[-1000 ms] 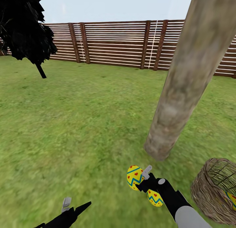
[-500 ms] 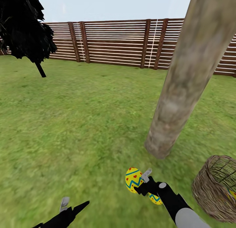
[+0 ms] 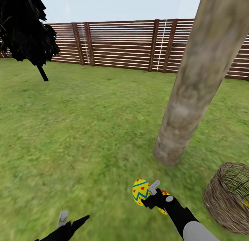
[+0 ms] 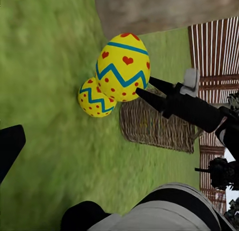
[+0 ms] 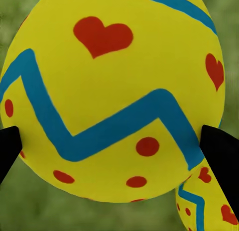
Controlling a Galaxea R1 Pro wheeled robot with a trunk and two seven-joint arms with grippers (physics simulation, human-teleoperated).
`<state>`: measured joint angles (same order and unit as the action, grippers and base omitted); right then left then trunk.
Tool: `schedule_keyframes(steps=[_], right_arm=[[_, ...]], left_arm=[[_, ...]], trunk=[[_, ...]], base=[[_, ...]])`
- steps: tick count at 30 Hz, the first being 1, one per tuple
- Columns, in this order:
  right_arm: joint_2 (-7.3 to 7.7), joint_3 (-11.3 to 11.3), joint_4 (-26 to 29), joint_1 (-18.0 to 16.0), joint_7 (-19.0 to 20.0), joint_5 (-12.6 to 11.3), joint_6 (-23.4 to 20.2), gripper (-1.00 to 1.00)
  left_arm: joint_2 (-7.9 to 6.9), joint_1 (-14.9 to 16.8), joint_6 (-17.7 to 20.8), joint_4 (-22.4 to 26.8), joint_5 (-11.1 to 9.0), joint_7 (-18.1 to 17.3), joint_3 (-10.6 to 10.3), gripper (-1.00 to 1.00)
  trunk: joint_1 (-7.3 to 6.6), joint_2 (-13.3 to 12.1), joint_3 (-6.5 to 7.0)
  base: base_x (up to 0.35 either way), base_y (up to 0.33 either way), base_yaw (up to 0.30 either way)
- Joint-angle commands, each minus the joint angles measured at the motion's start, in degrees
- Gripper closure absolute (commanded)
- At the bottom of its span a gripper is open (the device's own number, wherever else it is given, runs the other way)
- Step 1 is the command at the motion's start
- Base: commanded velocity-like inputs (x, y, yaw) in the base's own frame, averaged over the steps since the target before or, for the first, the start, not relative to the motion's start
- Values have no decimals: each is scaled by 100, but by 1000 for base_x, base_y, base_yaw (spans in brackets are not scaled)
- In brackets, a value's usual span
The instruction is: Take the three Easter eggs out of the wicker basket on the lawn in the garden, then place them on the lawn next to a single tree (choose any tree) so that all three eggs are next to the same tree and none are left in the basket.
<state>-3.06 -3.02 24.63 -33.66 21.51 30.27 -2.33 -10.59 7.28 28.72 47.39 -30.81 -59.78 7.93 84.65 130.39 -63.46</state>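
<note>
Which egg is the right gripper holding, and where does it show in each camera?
Head view: the held egg sits low centre, just before the tree.
Left wrist view: the larger, upper egg, at the right gripper.
Right wrist view: large, centre frame.
Shared landmark: the second egg beside it.

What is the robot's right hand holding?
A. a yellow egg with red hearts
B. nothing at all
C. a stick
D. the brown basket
A. The right hand grips a yellow egg with red hearts and a blue zigzag, and its fingertips press on both sides of that egg; the basket sits apart on the grass near the tree trunk.
</note>
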Motion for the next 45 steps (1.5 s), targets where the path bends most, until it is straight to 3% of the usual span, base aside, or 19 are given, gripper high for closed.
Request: schedule_keyframes(steps=[1, 16, 21, 34, 45], right_arm=[[-8, -32, 10, 0, 32, 30, -23, 100], [-23, -8, 24, 0, -398, 35, -13, 100], [-110, -4, 24, 0, -398, 42, -13, 100], [-118, 4, 24, 0, -402, 49, -13, 100], [-245, 86, 26, 0, -375, 117, -54, 100]], left_arm=[[2, 2, 51, -1, -38, -12, 0, -100], [39, 2, 50, -2, -5, -7, -28, -100], [39, 2, 54, -2, -10, -24, -28, -100], [45, 2, 46, -2, -8, 13, -28, -100], [86, 2, 46, -2, 3, 17, -28, -100]], trunk=[[-1, 2, -4], [328, 603, -274], [328, 603, -274], [328, 603, -274], [570, 1044, -471]], base=[[0, 0, 0], [0, 0, 0], [0, 0, 0], [88, 0, 0], [0, 0, 0]])
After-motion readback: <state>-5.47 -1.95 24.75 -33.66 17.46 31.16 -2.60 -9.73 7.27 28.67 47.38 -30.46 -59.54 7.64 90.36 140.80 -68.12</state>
